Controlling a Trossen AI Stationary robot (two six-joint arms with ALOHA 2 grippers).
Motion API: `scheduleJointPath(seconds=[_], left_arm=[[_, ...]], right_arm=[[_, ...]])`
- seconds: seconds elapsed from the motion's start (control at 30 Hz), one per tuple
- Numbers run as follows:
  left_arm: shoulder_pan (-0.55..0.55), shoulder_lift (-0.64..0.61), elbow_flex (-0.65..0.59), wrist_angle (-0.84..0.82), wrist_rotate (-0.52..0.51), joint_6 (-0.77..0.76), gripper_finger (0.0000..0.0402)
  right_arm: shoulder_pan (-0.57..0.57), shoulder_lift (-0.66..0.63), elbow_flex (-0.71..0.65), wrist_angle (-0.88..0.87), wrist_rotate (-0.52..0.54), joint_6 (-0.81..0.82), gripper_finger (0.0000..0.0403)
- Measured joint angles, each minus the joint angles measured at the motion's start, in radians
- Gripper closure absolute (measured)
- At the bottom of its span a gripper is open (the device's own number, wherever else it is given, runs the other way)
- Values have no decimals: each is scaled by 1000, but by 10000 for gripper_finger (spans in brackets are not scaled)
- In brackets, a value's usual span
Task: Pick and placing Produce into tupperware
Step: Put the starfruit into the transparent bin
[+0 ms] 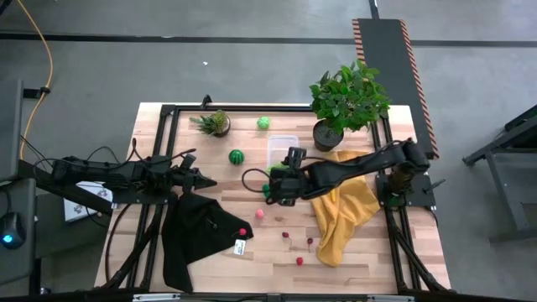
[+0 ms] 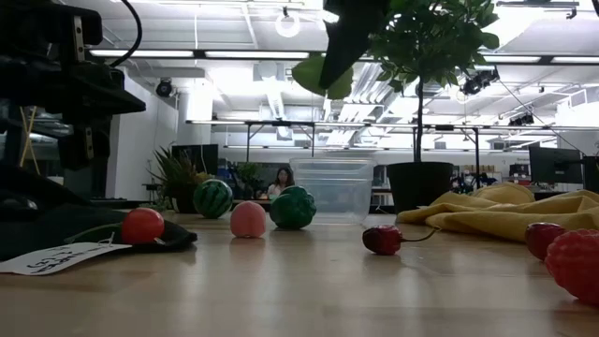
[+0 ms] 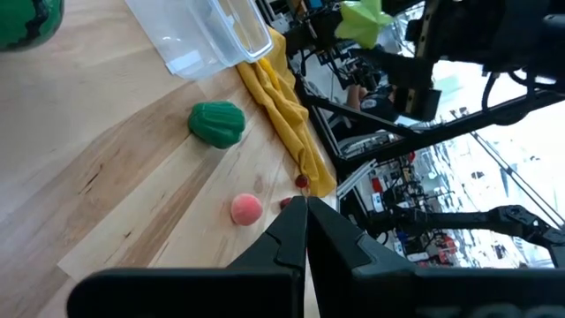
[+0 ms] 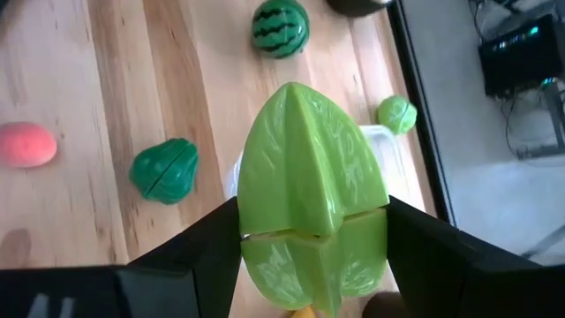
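Produce sits scattered across my wooden table (image 1: 210, 277) while the right gripper (image 1: 277, 186), just in front of the tupperware (image 1: 283, 151), stays out of the overhead camera's reach for detail. Only the right wrist view settles it: both dark fingers (image 4: 199, 243) are clamped on a leafy light-green piece (image 4: 311, 190), held above the boards. The low view catches that piece only as a green blur high in the picture, with the clear tupperware standing behind the fruit, nothing visible inside it.

My left gripper (image 1: 204, 182) waits over the table's left side beside the black cloth (image 1: 197, 235); its wrist view shows the two fingertips (image 3: 281, 238) pressed together on nothing.

From above I count two potted plants: a small spiky one (image 1: 215, 123) and a large bushy one (image 1: 346, 99). I count one striped melon (image 1: 237, 156), one pale green ball (image 1: 263, 122) at the far rail, and one dark green vegetable (image 4: 165, 168) that shows plainly in the right wrist view but sits half hidden under the gripper overhead. One pink peach (image 1: 259, 214) and one red ball (image 1: 242, 231) lie near the black cloth. Tiny dark-red pieces dot the boards beside the yellow cloth (image 1: 344, 214); the low view shows one as a cherry (image 2: 382, 240) with a stem and one as a raspberry (image 2: 576, 265).
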Motion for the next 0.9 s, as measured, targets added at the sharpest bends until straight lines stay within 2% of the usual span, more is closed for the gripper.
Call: scheduleJointPath(seconds=[0.27, 0.57, 0.9], left_arm=[[0, 0, 0, 0, 0, 0, 401], [0, 0, 0, 0, 0, 0, 401], [0, 0, 0, 0, 0, 0, 401]], right_arm=[[-7, 9, 0, -33, 54, 133, 175], [-11, 24, 0, -182, 91, 307, 175], [-20, 97, 0, -197, 118, 427, 175]])
